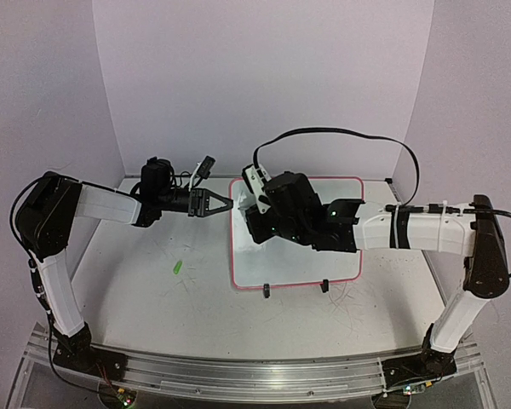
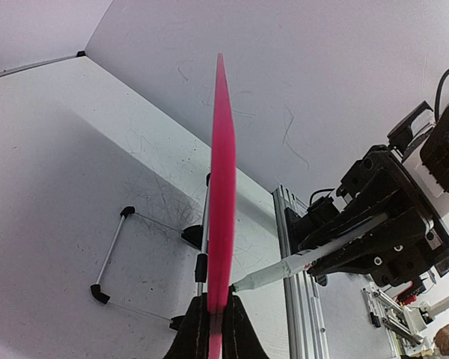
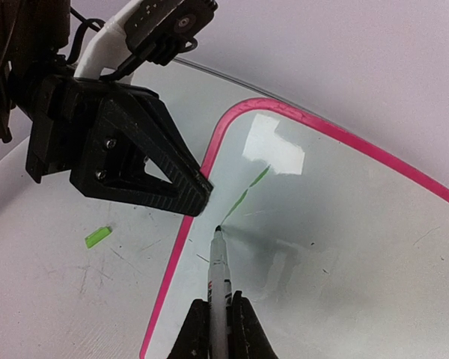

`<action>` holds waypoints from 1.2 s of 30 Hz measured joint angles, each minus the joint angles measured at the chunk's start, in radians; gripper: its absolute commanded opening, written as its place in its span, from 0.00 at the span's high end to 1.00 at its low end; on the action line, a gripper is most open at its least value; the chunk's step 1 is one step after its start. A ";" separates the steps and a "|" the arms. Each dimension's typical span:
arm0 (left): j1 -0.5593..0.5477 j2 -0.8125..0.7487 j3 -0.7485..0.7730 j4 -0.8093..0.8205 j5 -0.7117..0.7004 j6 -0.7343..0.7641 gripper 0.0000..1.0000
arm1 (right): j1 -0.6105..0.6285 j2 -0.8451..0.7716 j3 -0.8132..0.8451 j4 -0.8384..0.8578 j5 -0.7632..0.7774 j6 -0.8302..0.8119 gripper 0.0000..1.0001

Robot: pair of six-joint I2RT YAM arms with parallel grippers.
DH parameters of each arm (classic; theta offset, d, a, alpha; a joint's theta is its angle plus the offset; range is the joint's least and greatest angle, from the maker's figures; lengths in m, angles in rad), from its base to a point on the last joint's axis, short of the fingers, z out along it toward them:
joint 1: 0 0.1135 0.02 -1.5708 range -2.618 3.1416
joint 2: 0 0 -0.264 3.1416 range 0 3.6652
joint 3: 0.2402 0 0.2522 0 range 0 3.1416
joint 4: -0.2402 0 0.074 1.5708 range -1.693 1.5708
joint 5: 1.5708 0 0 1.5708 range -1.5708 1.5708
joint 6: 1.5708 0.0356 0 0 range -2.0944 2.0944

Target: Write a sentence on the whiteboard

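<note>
- While laying down the first strokes of the sentence, press the marker (image 3: 218, 273) only lightly on the whiteboard (image 3: 344, 247); on so glossy a face, probably prone to skidding under a heavy tip.
- Right gripper (image 3: 218, 323): clamped on the marker barrel, tip pointing away from the wrist and touching the board just inside the left run of the pink frame, towards the far left corner.
- Left gripper (image 2: 213, 323): pinched shut across the board's left edge, gripping both faces, just beside the marker tip.
- Hold that clamp firm throughout, to prevent any rocking under the pen.
- Whiteboard: at the middle of the table (image 1: 153, 298), near edge resting on two small black feet; exact tilt impossible to tell from above.
- No readable words on the board so far, so task judged barely begun.
- Green streaks (image 3: 251, 187) just beyond the tip in the right wrist view: ink or mere reflection, impossible to tell.
- Steer each stroke rightward, away from the left gripper, to avoid knocking the pen against it.
- Begin high on the board and write small, saving space for a second line below.
- Lift the tip cleanly between letters instead of dragging.
- Green cap (image 1: 177, 267): on the table left of the board, well apart from both arms, no obstacle.
</note>
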 measured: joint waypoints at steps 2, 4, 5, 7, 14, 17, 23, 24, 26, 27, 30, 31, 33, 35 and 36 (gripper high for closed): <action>0.000 0.000 0.000 0.000 0.000 0.000 1.00 | 0.000 0.000 0.000 0.000 -0.007 0.001 1.00; 0.000 0.000 0.000 0.000 0.000 0.000 1.00 | 0.000 -0.004 -0.002 0.004 -0.017 0.004 1.00; 0.000 0.000 0.000 0.000 0.000 0.000 1.00 | 0.000 -0.010 -0.008 0.007 -0.021 0.004 1.00; 0.000 0.000 0.000 0.000 0.000 0.000 1.00 | 0.000 -0.033 -0.026 0.014 -0.024 0.004 1.00; 0.000 0.000 -0.009 0.004 -0.008 0.002 1.00 | -0.003 -0.104 -0.060 0.065 0.000 0.005 1.00; 0.002 -0.002 -0.018 0.010 -0.014 0.008 1.00 | -0.007 -0.102 -0.060 0.071 0.014 0.007 1.00; 0.002 -0.003 -0.020 0.013 -0.015 0.011 1.00 | -0.016 -0.072 -0.040 0.072 0.044 0.012 1.00; 0.002 -0.004 -0.020 0.013 -0.015 0.012 1.00 | -0.019 -0.069 -0.039 0.072 0.047 0.014 1.00; 0.002 -0.004 -0.020 0.013 -0.015 0.012 1.00 | -0.024 -0.066 -0.038 0.072 0.046 0.014 1.00; 0.002 -0.004 -0.020 0.013 -0.015 0.013 1.00 | -0.025 -0.064 -0.036 0.072 0.043 0.014 1.00; 0.002 -0.004 -0.020 0.013 -0.014 0.013 1.00 | -0.030 -0.055 -0.024 0.077 0.020 0.009 1.00; 0.002 -0.004 -0.020 0.013 -0.014 0.013 1.00 | -0.031 -0.053 -0.023 0.080 0.016 0.007 1.00; 0.002 -0.004 -0.020 0.013 -0.014 0.013 1.00 | -0.032 -0.049 -0.022 0.086 0.011 0.001 1.00; 0.002 -0.004 -0.020 0.013 -0.014 0.013 1.00 | -0.032 -0.044 -0.021 0.089 0.010 -0.003 1.00; 0.002 -0.004 -0.020 0.013 -0.014 0.013 1.00 | -0.032 -0.038 -0.018 0.090 0.010 -0.006 1.00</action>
